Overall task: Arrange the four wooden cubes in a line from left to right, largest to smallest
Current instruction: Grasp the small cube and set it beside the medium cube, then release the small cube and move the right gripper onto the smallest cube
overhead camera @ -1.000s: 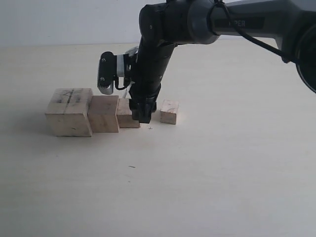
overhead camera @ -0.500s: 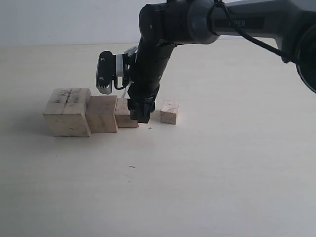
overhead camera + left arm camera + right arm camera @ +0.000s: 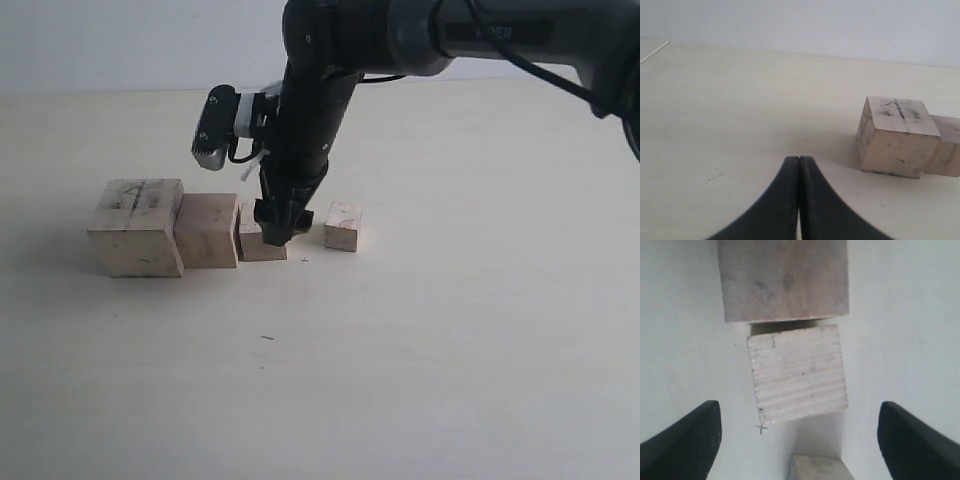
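Parallel to the far edge of the desk [image 3: 450, 350], left of its middle, ran a row. The largest cube [image 3: 137, 225], scribbled on top, lay nearest the left edge and touched the second cube [image 3: 207, 229]. The third cube [image 3: 252, 243] sat just beside that, slightly skewed, and the smallest cube [image 3: 343, 225] sat apart toward the right edge. The right gripper [image 3: 797, 407] hung over the third cube, fingers [image 3: 690, 440] spread wide, gripping nothing. The left gripper [image 3: 799, 160] had its fingers pressed together, empty.

The right gripper [image 3: 280, 228] points down with jaws spread wide, while the left gripper [image 3: 799, 162] is pressed closed.
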